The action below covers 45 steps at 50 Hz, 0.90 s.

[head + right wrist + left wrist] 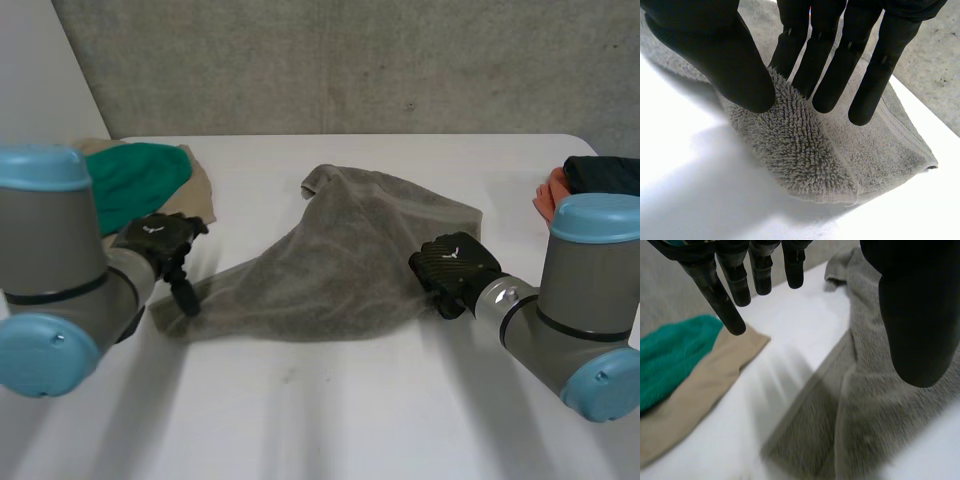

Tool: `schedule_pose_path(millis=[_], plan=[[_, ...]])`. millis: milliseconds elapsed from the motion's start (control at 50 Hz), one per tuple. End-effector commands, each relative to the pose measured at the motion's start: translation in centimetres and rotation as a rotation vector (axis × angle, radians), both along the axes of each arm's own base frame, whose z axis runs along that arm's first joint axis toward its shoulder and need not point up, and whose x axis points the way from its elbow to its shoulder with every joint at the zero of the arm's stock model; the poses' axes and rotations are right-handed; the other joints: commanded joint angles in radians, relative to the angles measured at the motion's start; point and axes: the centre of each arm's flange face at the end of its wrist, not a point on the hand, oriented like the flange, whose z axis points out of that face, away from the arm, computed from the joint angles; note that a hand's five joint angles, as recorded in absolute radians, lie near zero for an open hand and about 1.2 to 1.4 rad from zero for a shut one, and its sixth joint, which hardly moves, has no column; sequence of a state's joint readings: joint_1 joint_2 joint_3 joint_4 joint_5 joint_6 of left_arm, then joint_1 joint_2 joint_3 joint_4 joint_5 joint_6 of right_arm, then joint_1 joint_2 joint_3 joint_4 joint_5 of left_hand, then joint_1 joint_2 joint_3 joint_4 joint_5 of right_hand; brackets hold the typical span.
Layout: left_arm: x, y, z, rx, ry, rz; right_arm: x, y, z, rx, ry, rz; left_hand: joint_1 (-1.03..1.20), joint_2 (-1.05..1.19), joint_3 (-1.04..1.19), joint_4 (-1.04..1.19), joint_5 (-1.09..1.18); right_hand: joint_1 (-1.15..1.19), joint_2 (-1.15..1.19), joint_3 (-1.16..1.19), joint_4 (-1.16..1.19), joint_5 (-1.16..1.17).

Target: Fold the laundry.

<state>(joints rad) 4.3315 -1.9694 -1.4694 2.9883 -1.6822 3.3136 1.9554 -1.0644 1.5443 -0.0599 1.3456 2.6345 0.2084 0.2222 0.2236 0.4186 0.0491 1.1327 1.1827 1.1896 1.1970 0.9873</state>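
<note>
You have the grey towel [340, 260] lying rumpled on the white table [330, 410], held only by your right hand. Your right hand [455, 265] pinches a raised fold of one edge between thumb and fingers [835, 75]. Your left hand [155, 240] hangs over the opposite corner, fingers [730, 310] straight, apart from the thumb, gripping nothing. Beyond those fingertips a green cloth [135, 180] lies on a beige cloth [203, 190].

Terry towel [805, 150] (looped pile), smooth table [330, 420]
</note>
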Motion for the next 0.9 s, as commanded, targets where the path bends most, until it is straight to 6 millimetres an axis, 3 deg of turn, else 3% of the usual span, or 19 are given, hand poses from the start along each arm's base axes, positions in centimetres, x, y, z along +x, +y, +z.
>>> schedule_pose_path(millis=[20, 100, 220, 380, 540, 640, 700, 780, 840, 860, 880, 900], plan=[[2.0, 1.9, 0.0, 0.210, -0.042, 0.027, -0.2, 0.3, 0.8, 0.015, -0.025, -0.015, 0.008, -0.006, -0.007, -0.202, -0.007, 0.264, 0.214, 0.207, 0.199, 0.234], [2.6, 2.6, -1.0, 0.308, -0.062, 0.024, -0.3, 0.5, 0.5, 0.021, -0.003, -0.009, 0.108, 0.094, 0.092, -0.103, 0.092, 0.264, 0.214, 0.207, 0.199, 0.234], [3.3, 1.1, -3.1, 0.312, -0.067, 0.048, -0.1, 0.8, -0.2, 0.027, 0.024, 0.009, 0.155, 0.141, 0.140, -0.055, 0.140, 0.264, 0.214, 0.207, 0.199, 0.234], [3.2, -1.4, -4.8, 0.214, -0.088, 0.096, 0.3, 1.4, -0.2, 0.027, 0.029, 0.030, 0.243, 0.229, 0.227, 0.032, 0.227, 0.264, 0.214, 0.207, 0.199, 0.234], [2.2, -1.1, -5.5, 0.227, -0.087, 0.046, 0.2, 1.8, -0.3, 0.040, 0.024, 0.029, 0.489, 0.475, 0.474, 0.279, 0.474, 0.264, 0.214, 0.207, 0.199, 0.234], [1.4, -0.6, -5.4, 0.229, -0.065, 0.008, 0.0, 2.1, -0.2, 0.049, 0.017, 0.022, 0.832, 0.818, 0.817, 0.622, 0.817, 0.264, 0.214, 0.207, 0.199, 0.234], [0.9, -0.6, -5.2, 0.217, -0.054, -0.008, -0.2, 2.5, 0.0, 0.057, 0.008, 0.012, 1.187, 1.173, 1.172, 0.977, 1.172, 0.264, 0.214, 0.207, 0.199, 0.234], [0.5, -1.0, -4.7, 0.187, -0.048, -0.015, -0.6, 3.6, 0.3, 0.094, -0.014, -0.006, 1.188, 1.174, 1.173, 0.978, 1.173, 0.264, 0.214, 0.207, 0.199, 0.234], [0.4, -2.0, -3.5, 0.135, -0.037, 0.002, -0.9, 6.1, 0.0, 0.200, -0.017, -0.004, 1.188, 1.174, 1.173, 0.978, 1.173, 0.264, 0.214, 0.207, 0.199, 0.234], [0.5, -2.4, -3.1, 0.117, -0.032, 0.008, -0.8, 7.2, -0.2, 0.245, -0.012, 0.009, 1.188, 1.174, 1.173, 0.978, 1.173, 0.264, 0.214, 0.207, 0.199, 0.234], [0.4, -3.1, -1.9, 0.069, -0.017, 0.015, -0.3, 10.1, -0.7, 0.346, 0.000, 0.055, 1.188, 1.174, 1.173, 0.978, 1.173, 0.264, 0.214, 0.207, 0.199, 0.234], [0.3, -3.4, -1.3, 0.041, -0.008, 0.017, 0.1, 11.8, -0.8, 0.388, 0.011, 0.089, 1.188, 1.174, 1.173, 0.978, 1.173, 0.264, 0.214, 0.207, 0.199, 0.234]])
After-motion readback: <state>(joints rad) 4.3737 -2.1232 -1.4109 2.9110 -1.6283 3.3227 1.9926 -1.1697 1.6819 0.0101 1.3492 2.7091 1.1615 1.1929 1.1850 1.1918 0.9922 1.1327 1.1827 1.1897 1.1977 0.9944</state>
